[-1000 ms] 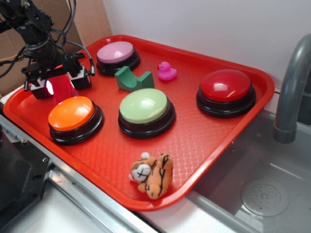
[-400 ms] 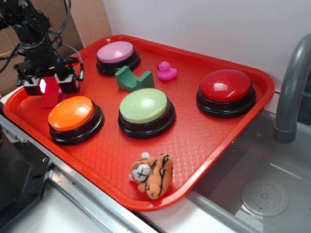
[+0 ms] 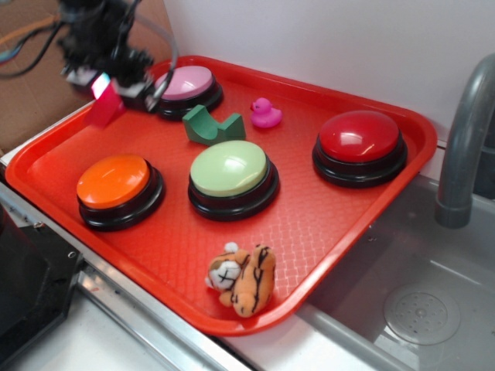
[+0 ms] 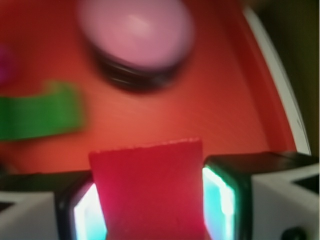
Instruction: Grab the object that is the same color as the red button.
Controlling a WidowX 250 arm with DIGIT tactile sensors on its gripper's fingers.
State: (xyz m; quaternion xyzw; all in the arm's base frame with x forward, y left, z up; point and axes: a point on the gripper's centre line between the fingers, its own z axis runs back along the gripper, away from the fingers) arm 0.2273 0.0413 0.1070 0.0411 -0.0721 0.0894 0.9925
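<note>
Gripper: I've got my gripper point(image 3: 106, 87) up at the far left of the tray, clamped on the red block point(image 3: 103, 105). In the wrist view the block point(image 4: 150, 192) sits squarely between the two lit pads point(image 4: 220, 197), which press on both its side faces.

Block position: it hangs clear of the red tray point(image 3: 325, 224), tilted a little, just left of the pink button point(image 3: 186, 85). I can't say how high it is, only that it is not resting on anything.

Colour check: the red button point(image 3: 360, 143) sits at the far right, well apart from me, and the block matches it. The orange button point(image 3: 116, 185) and the pale green button point(image 3: 230, 174) are the wrong shades, so I'm happy with the pick.

Grip quality: the block is thin and flat, and a good part of it sticks out past the pads. I judge it could pivot if I swing fast, so I keep the squeeze steady and do not relax it.

Motion advice: the wrist picture is badly smeared, which tells me nothing fine about the contact. I'd go slow and straight, and avoid any wrist twist.

Clearances: the pink button's dome is just beside me, with the green arch block point(image 3: 210, 126) and the pink duck point(image 3: 265, 114) further right. I'd stay above them rather than sweep sideways.

Elsewhere: the tiger toy point(image 3: 244, 278) at the near edge and the sink faucet point(image 3: 464, 139) on the right are out of my way.
</note>
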